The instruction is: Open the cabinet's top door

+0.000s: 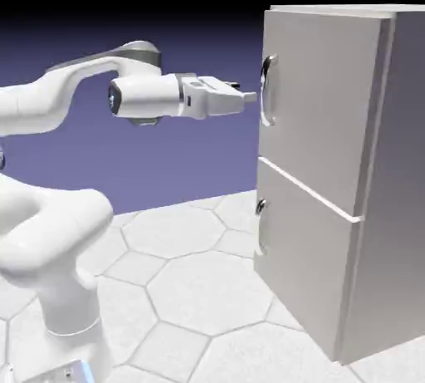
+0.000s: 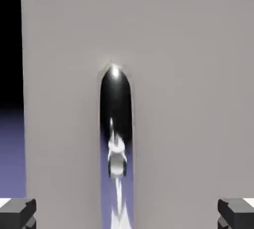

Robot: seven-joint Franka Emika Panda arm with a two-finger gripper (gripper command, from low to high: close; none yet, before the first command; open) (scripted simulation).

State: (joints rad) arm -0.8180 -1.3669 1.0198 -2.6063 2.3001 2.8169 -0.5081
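The cabinet (image 1: 378, 174) is a tall light-grey box at the exterior view's right. Its top door (image 1: 319, 99) is shut flat, with a curved silver bar handle (image 1: 267, 90) near its left edge. My gripper (image 1: 247, 95) points level at that handle and stops a little short of it, open with nothing between its fingers. In the hand view the top door (image 2: 188, 74) fills the picture and the shiny handle (image 2: 116, 123) runs upright at the middle, between my two widely spread fingertips (image 2: 17, 212) at the bottom corners.
Below the top door sits a shorter door (image 1: 299, 257) with a small handle (image 1: 261, 206). The white hex-tiled floor (image 1: 183, 282) stretches under the arm. The arm's base rises at the exterior view's lower left.
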